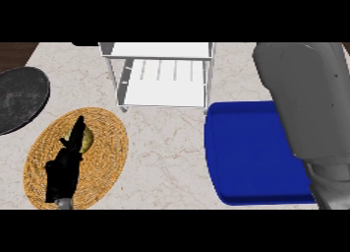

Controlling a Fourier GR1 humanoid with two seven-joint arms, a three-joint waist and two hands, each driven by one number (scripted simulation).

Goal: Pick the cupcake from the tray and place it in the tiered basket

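Note:
The blue tray lies at the right of the counter, and its visible part holds nothing. No cupcake shows anywhere. My grey right forearm rises from the lower right across the tray's right side to the top edge, hiding that part of the tray; its hand is cut off from view. The white tiered basket stands at the top centre, and its visible shelf is bare. My left hand rests open at the lower left, fingers straight and pointing up.
A round woven mat lies under the left hand. On it, a small yellowish object is partly hidden by the fingers. A dark round plate sits at the far left edge. Marble counter shows between mat and tray.

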